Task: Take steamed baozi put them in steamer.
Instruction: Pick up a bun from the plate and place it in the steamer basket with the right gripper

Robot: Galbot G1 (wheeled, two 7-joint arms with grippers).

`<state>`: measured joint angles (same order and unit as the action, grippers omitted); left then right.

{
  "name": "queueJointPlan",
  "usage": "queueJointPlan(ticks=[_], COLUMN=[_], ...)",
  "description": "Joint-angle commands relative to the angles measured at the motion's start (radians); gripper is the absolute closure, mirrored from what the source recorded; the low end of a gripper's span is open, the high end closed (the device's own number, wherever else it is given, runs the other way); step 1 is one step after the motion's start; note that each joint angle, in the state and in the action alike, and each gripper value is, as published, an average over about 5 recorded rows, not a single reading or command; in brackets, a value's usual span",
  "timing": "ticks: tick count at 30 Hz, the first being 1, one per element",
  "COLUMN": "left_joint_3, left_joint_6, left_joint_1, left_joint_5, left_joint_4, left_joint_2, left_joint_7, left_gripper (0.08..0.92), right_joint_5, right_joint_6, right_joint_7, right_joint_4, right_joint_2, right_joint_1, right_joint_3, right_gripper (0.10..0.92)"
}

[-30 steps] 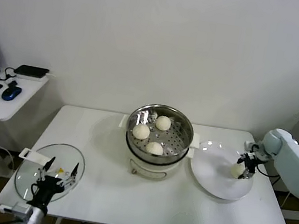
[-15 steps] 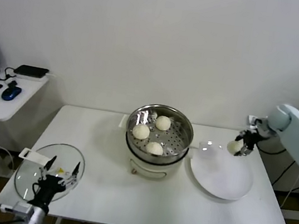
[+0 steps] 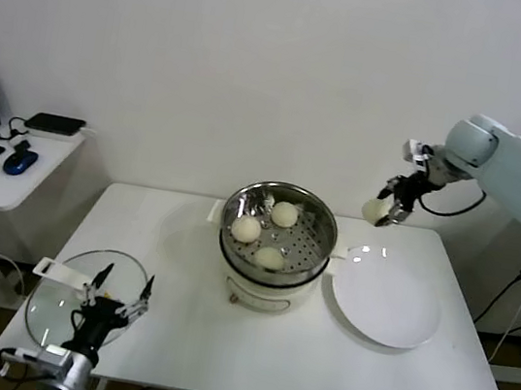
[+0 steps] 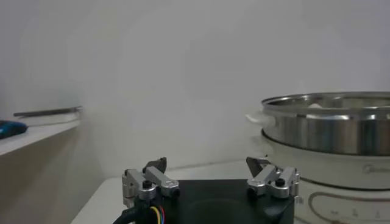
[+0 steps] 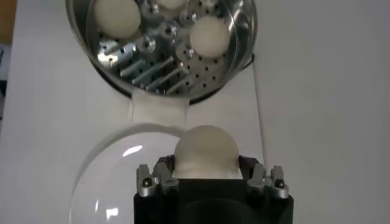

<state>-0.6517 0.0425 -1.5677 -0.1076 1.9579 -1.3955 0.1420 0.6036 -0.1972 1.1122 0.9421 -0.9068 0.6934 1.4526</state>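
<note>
now the right end effector (image 3: 388,207) (gripping a baozi (image 3: 374,209)) has risen off the plate (image 3: 390,313).

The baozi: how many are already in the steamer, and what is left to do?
Three baozi lie in the steamer. The right gripper holds the fourth baozi in the air between the white plate and the steamer. What is left: carry it over the basket and release it. The left gripper hangs open over the glass lid.

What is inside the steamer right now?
Three baozi sit on the perforated floor of the steamer. A fourth is outside, held in the right gripper above the table. The pot below the basket is visible.
</note>
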Motion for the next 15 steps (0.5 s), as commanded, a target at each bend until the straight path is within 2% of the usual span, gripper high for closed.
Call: queueJointPlan(ticks=[1, 15], left_joint_3=[0.021, 0.013], left_joint_6=[-0.004, -0.002], left_joint_1=[0.006, 0.02], left_joint_5=[0.032, 0.044], left_joint_4=[0.018, 0.011], left_joint_2=[-0.008, -0.015], left_joint_7=[-0.001, -0.004], left_gripper=[0.177, 0.177], right_joint_5=[0.224, 0.206], right_joint_6=[-0.065, -0.07], right_joint_7=[-0.023, -0.046], right_joint_4=[0.076, 0.005], right_joint_2=[-0.167, -0.289], right_joint_1=[0.11, -0.028], right_joint_3=[0.158, 0.128], right_gripper=[0.34, 0.34])
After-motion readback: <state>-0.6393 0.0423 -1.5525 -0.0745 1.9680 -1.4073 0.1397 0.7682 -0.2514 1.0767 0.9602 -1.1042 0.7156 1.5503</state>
